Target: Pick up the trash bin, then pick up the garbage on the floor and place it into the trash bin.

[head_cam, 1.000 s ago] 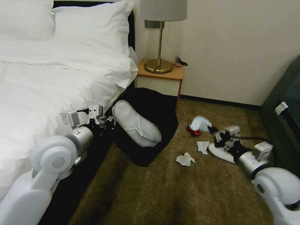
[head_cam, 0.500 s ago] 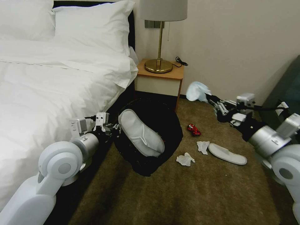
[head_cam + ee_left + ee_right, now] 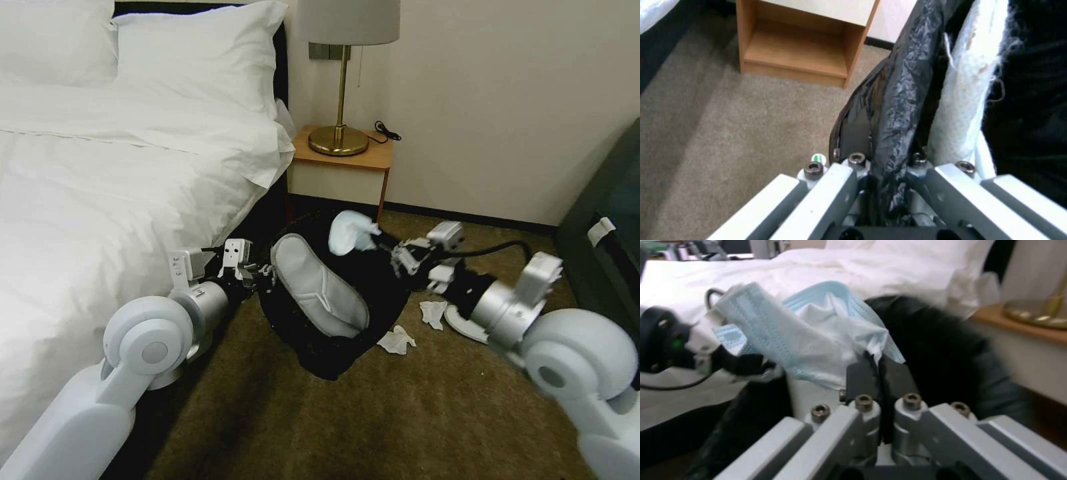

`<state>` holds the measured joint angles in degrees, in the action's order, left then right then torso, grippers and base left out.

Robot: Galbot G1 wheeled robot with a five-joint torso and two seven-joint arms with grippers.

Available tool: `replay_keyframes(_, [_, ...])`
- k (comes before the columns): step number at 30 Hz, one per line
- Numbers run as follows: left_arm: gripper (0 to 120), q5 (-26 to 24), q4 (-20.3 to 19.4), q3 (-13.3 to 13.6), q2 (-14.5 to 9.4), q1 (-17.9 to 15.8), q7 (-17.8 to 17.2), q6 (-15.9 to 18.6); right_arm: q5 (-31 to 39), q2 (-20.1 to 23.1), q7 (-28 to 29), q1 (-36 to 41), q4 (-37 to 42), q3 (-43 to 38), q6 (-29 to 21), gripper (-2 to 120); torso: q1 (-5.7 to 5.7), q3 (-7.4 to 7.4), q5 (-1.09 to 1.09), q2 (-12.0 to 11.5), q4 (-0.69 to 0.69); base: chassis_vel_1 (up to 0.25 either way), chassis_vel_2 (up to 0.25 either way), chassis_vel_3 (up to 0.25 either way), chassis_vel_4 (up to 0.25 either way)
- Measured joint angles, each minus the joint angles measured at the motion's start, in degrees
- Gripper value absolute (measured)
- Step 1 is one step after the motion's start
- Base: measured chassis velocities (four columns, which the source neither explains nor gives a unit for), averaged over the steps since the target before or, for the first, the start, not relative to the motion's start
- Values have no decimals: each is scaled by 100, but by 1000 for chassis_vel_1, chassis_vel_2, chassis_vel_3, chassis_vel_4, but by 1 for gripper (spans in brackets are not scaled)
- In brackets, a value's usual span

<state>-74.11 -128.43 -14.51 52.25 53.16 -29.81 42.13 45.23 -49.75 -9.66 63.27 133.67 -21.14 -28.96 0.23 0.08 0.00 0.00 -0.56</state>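
Black trash bin [image 3: 347,313] is held tilted off the floor [image 3: 373,413] beside the bed [image 3: 100,173], mouth facing the camera. Left gripper [image 3: 267,272] is clamped on its rim at the bed side; left wrist view shows both fingers pinched together on the crinkled black liner [image 3: 893,100] at the rim. One white slipper [image 3: 317,287] lies inside the bin, leaning against the wall next to that grip.

Right gripper [image 3: 385,248] sits over the bin's far rim, fingers closed on a crumpled pale-blue face mask [image 3: 350,232]. Right wrist view: mask [image 3: 804,333] pinched at one edge between the two dark fingertips [image 3: 862,373], hanging over the bin mouth, not released.

On the carpet, to the right of the bin: two white tissues [image 3: 397,340], one touching the bin's lower edge, the other [image 3: 432,312] just beside the right forearm. Second slipper [image 3: 463,323] lies flat under that arm, mostly hidden. Nightstand [image 3: 340,167] with a brass lamp [image 3: 340,87] stands behind the bin.
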Motion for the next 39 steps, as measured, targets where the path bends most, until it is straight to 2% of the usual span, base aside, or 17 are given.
replay_keyframes(2, [1,-1,8,-3,-4,-3,0,0,-117,-63,1,-12,1,209,-57,12,0,0,0,0,0,0,0,0,0])
replay_keyframes(4, [1,-1,11,-10,-4,-3,-1,0,-167,-73,2,-22,1,289,-60,15,0,0,0,0,0,0,0,0,0])
replay_keyframes(6, [1,4,19,-41,9,-7,-1,0,-211,-83,21,-73,-2,438,-67,28,0,0,0,0,0,0,0,0,0])
replay_keyframes(9, [1,5,22,-46,19,-13,-1,0,-211,-83,24,-95,-4,468,-68,31,0,0,0,0,0,0,0,0,0])
replay_keyframes(10, [1,8,28,-48,38,-22,-1,0,-212,-81,30,-133,-10,494,-68,38,0,0,0,0,0,0,0,0,0])
replay_keyframes(11, [1,11,33,-48,54,-28,-1,0,-211,-76,33,-165,-16,495,-68,43,0,0,0,0,0,0,0,0,0])
replay_keyframes(12, [1,11,33,-48,54,-28,-1,0,-211,-76,33,-165,-16,495,-68,43,0,0,0,0,0,0,0,0,0])
replay_keyframes(13, [1,14,44,-48,78,-39,-1,0,-184,-68,34,-220,-20,478,-68,51,0,0,0,0,0,0,0,0,0])
replay_keyframes(17, [1,16,56,-48,93,-44,0,0,-147,-65,34,-287,-21,428,-67,59,0,0,0,0,0,0,0,0,0])
replay_keyframes(19, [1,17,62,-62,95,-45,2,0,-14,-82,33,-403,16,341,-65,73,0,0,0,0,0,0,0,0,0])
replay_keyframes(20, [1,17,62,-62,95,-45,2,0,-14,-82,33,-403,16,341,-65,73,0,0,0,0,0,0,0,0,0])
replay_keyframes(22, [1,16,49,-122,87,-18,1,0,128,-80,32,-503,60,259,-75,83,0,0,0,0,0,0,0,0,0])
replay_keyframes(23, [1,16,49,-122,87,-18,1,0,128,-80,32,-503,60,259,-75,83,0,0,0,0,0,0,0,0,0])
replay_keyframes(25, [1,10,45,-186,81,10,-10,0,279,-55,33,-605,92,113,-77,95,0,0,0,0,1,0,0,0,0])
replay_keyframes(32, [1,8,73,-237,107,10,-21,0,519,-35,136,-758,96,-148,-51,109,0,0,0,0,0,0,0,0,0])
replay_keyframes(37, [1,17,92,-325,101,16,-42,0,840,-33,600,-878,68,-380,74,114,0,0,0,0,0,0,0,0,0])
replay_keyframes(39, [1,16,98,-400,65,9,-58,0,895,-37,949,-871,-34,-573,189,114,0,0,0,0,0,0,0,0,0])
